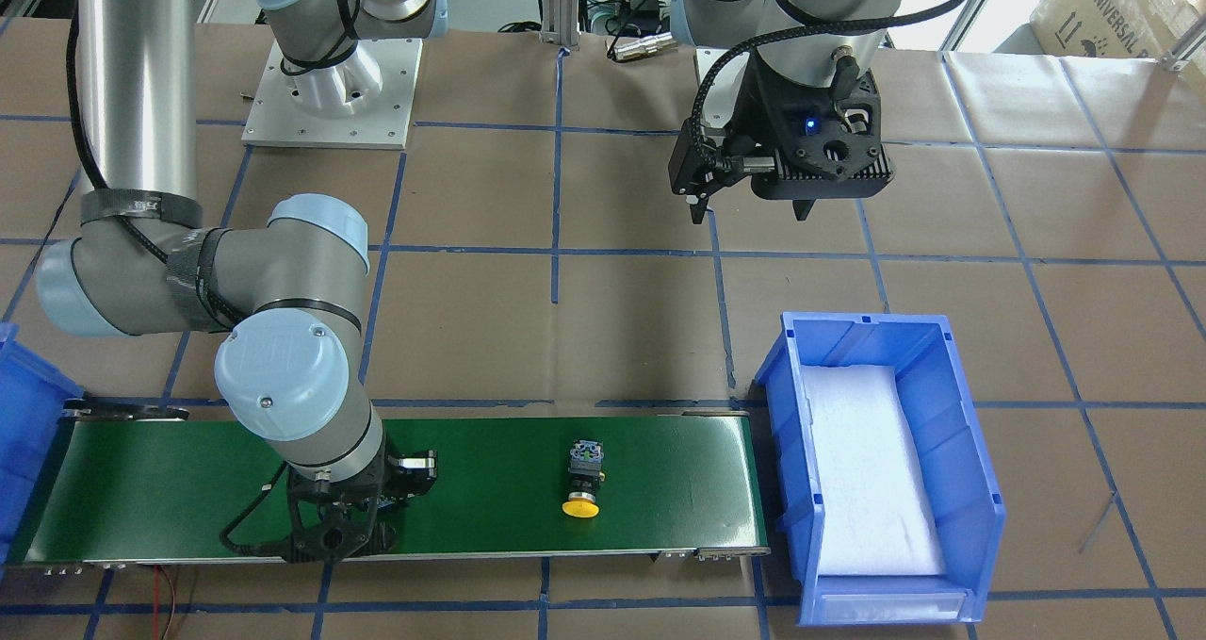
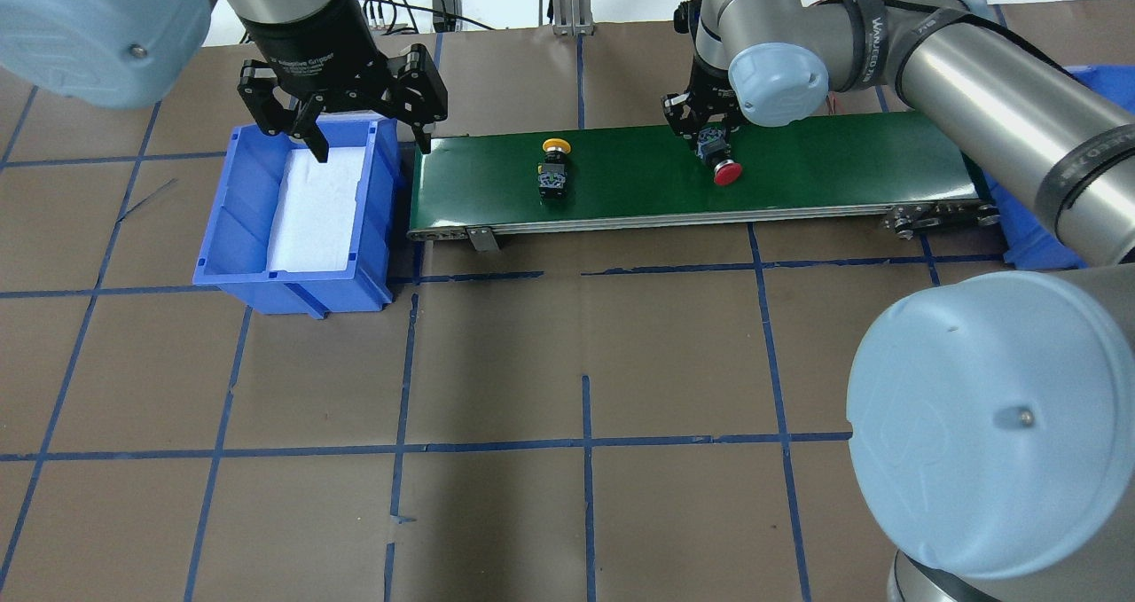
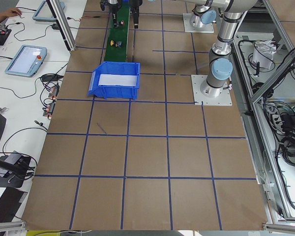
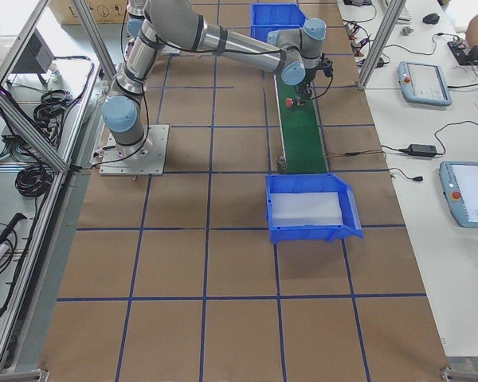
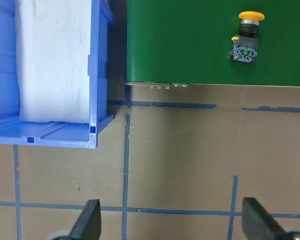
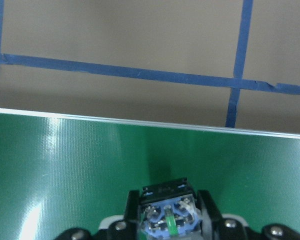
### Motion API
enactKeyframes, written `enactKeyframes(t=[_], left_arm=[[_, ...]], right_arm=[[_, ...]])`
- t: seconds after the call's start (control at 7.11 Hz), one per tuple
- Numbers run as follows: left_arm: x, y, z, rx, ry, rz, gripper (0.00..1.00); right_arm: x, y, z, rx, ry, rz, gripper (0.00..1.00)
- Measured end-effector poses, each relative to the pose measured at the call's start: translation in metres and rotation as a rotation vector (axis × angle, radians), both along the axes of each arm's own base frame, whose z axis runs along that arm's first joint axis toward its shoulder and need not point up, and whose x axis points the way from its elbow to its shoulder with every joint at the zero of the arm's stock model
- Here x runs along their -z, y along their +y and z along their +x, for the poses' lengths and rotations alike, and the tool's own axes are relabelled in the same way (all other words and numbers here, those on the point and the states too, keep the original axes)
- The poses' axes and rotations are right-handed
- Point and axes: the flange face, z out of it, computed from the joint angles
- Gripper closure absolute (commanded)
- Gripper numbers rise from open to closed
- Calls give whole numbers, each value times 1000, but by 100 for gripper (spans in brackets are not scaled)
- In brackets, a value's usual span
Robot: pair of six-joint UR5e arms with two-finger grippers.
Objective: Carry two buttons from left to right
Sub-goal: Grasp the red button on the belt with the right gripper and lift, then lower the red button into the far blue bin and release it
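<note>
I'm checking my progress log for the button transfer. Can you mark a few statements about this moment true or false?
1. The yellow button lies on the green belt. True.
2. The left gripper holds a button. False: it is open and empty.
3. The blue bin holds a button. False: only white foam is inside.
4. The right gripper is closed on the red button. True.
</note>
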Motion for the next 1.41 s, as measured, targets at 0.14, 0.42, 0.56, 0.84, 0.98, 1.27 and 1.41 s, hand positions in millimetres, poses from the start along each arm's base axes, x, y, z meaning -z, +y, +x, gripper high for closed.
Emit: enactKeyframes(t=[0.14,0.42,0.56,0.84,0.98,1.27,1.41], left_arm=[[0,0,0,5,0,-1,0],[-2,-1,1,6,3,-5,0],[-1,-2,1,6,4,-6,0],[0,-3,1,8,3,-9,0],[0,-3,1,9,3,-10,0],[0,-4,1,21,2,-11,0],[-1,-4,1,26,2,-11,0]], right_arm=[[-17,-4,-6,5,6,5,94],[-54,-10,-47,9,10,12,95],[-71,-11,-93,32,15,19,94],[-97,-6,-205,33,29,29,94],[-109,2,-254,28,34,23,94],[-124,23,-346,36,42,28,93],[-120,35,-397,47,45,40,93]])
